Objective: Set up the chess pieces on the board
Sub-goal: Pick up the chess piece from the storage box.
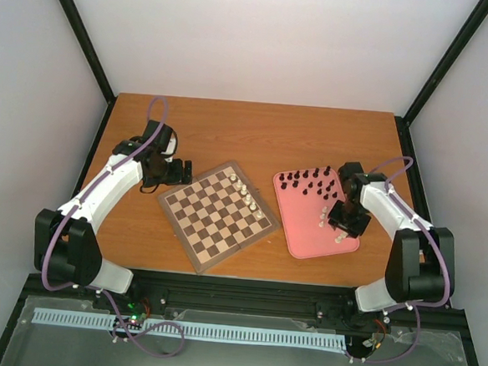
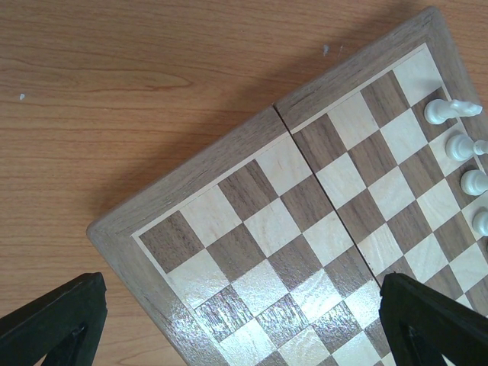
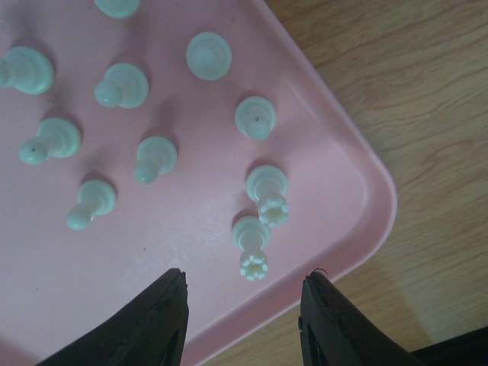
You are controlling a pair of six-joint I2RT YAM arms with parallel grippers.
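Left pincer [image 2: 242, 320] hangs wide open over a corner of the board [image 2: 252, 229], white pieces [image 2: 457, 145] off to its right. Right pincer [image 3: 244, 313] is released too, gripping nothing, cream pieces [image 3: 259, 191] just ahead of it on the pink tray [image 3: 358, 198].

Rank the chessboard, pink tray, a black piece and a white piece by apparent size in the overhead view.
1. Chessboard, largest.
2. Pink tray, somewhat smaller.
3. Black piece and white piece: both tiny, too alike to rank.
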